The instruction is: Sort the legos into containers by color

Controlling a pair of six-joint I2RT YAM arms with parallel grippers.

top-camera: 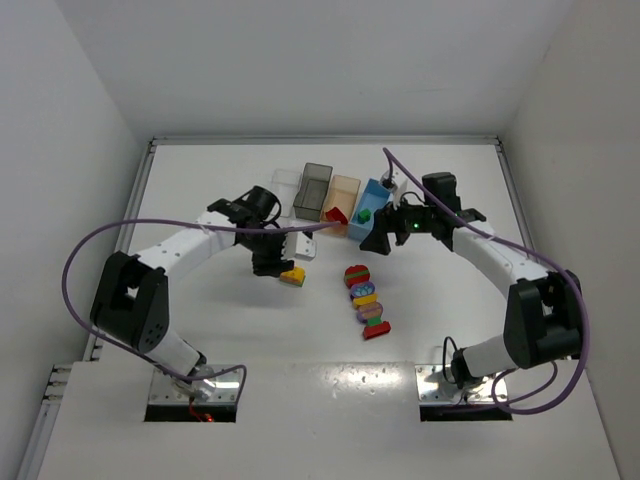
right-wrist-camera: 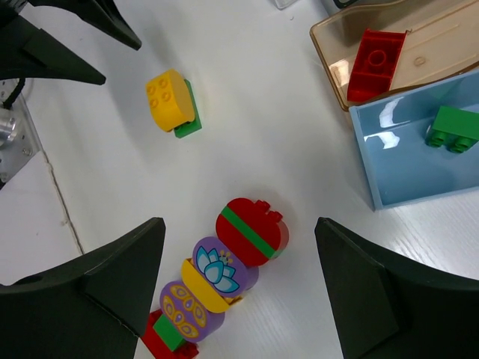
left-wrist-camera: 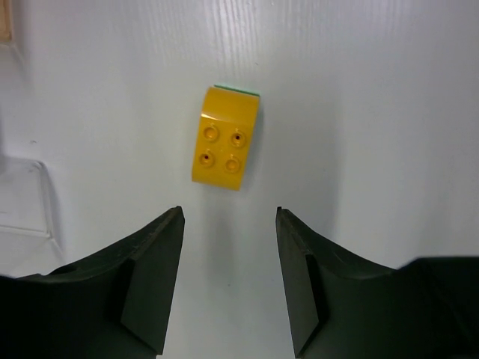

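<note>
The white surface (top-camera: 300, 340) carries everything. In the top view, four containers (top-camera: 343, 197) stand in a row at upper centre: clear, dark grey, tan and light blue. The tan one holds a red brick (right-wrist-camera: 374, 63) and the blue one a green brick (right-wrist-camera: 453, 127). A line of stacked multicolour legos (top-camera: 365, 300) lies at centre right.

The next move turns on the yellow brick (left-wrist-camera: 224, 146). It lies on the surface just beyond the left gripper (left-wrist-camera: 228, 217), in the upper centre of the wrist frame, nearly in line with the gap. Its long axis runs almost top to bottom there, tilted slightly, so its narrow width faces the jaws. A green piece (right-wrist-camera: 188, 120) clings to its far side. The left arm is clearly the nearer one.

The left gripper is partly open and empty, touching nothing; the gap looks wide enough for the brick. The right gripper (right-wrist-camera: 239, 224) hangs wide open and empty above the multicolour stack, beside the blue container.
</note>
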